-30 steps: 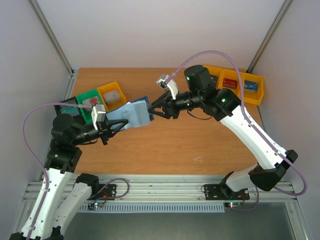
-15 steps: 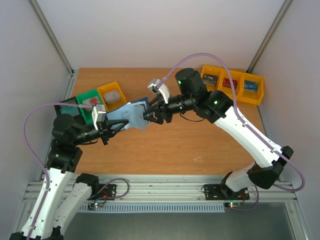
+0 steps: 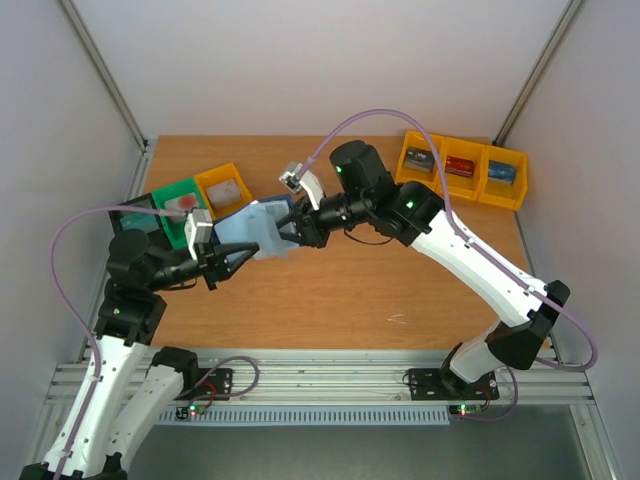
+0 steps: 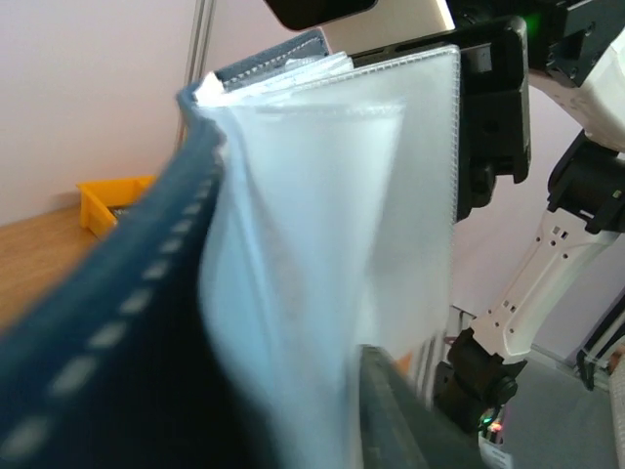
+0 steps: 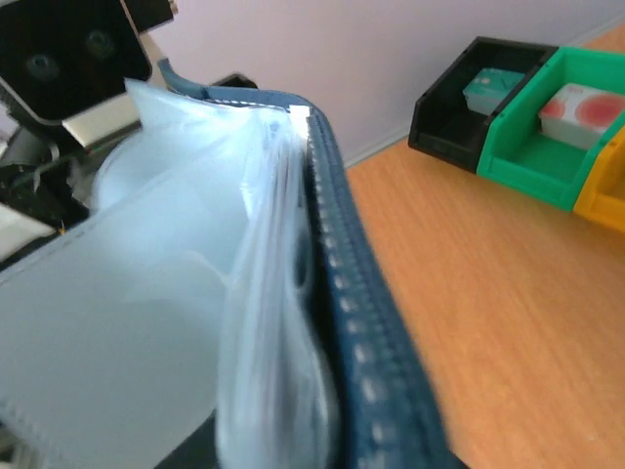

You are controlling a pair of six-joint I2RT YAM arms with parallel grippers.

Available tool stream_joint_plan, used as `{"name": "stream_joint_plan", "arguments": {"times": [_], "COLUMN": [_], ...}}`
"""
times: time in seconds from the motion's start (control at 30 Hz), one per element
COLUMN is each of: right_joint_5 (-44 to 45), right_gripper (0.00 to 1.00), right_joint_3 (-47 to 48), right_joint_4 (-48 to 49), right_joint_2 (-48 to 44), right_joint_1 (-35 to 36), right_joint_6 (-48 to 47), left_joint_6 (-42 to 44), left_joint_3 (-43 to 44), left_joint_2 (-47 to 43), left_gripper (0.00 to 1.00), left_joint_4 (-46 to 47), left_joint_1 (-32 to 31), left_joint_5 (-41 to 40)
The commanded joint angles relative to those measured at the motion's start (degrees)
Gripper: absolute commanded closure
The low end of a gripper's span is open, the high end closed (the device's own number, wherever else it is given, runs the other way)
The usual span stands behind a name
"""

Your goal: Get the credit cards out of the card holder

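Navy card holder [image 3: 258, 230] is hanging open just right of the green bin [image 3: 172, 197], my left gripper [image 3: 228, 258] clamping its cover. My right gripper [image 3: 296, 230] is sitting at the pale sleeves [image 4: 332, 244], jaw state unclear; I'm aiming to grip the card holder so my left gripper can let go.

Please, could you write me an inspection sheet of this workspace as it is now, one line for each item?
Surface: wooden table, bare at the front.
Job's things: card holder held open in the air between the arms; credit cards not seen outside it.
Clutter: green bin and yellow bin far left, three yellow bins far right, small items inside.
Hands: left hand grips the card holder; right hand at its opposite edge, grip unclear.
Cables: purple cable arches over each arm.
Surroundings: pale walls, metal frame posts.
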Motion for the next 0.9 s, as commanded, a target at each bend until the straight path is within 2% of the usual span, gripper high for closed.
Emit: {"name": "stream_joint_plan", "arguments": {"times": [0.0,0.03,0.1,0.17,0.37,0.47,0.53,0.7,0.87], "right_joint_5": [1.4,2.7,6.9,14.3,41.5,49.0,50.1,44.3,44.6], "right_gripper": [0.88,0.91,0.98,0.99,0.99,0.99,0.99,0.99,0.99], "right_joint_3": [2.0,2.4,3.4,5.6,17.3,21.2,22.2,21.2,20.4], "right_joint_4": [1.7,1.1,-0.3,-3.7,-16.8,-20.2,-21.2,-19.9,-20.0], "right_joint_2": [1.1,1.4,1.9,3.0,9.9,11.9,12.4,11.1,9.9], "right_joint_1": [0.9,0.9,1.1,2.1,8.4,10.5,11.1,11.4,11.4], "right_joint_6": [2.0,2.5,3.7,5.0,6.9,6.9,6.4,2.2,1.3], "left_joint_6": [-0.9,-0.8,-0.1,0.5,2.8,3.1,2.4,-0.6,-1.3], "left_joint_3": [-0.6,-0.6,-0.5,-0.5,-0.3,-0.1,0.1,-0.4,-1.0], "left_joint_2": [-0.8,-0.8,-0.8,-0.7,-0.6,-0.5,-0.3,0.4,0.5], "left_gripper": [0.54,0.41,0.24,0.02,0.01,0.01,0.01,0.01,0.01], "left_joint_4": [4.0,3.6,2.7,1.9,-0.9,-2.3,-2.7,-3.3,-1.0], "left_joint_1": [-0.3,-0.3,-0.3,-0.3,-0.3,-0.3,-0.3,-0.2,0.0], "left_joint_5": [-0.7,-1.9,-5.1,-7.9,-14.8,-19.4,-21.3,-24.5,-19.8]}}
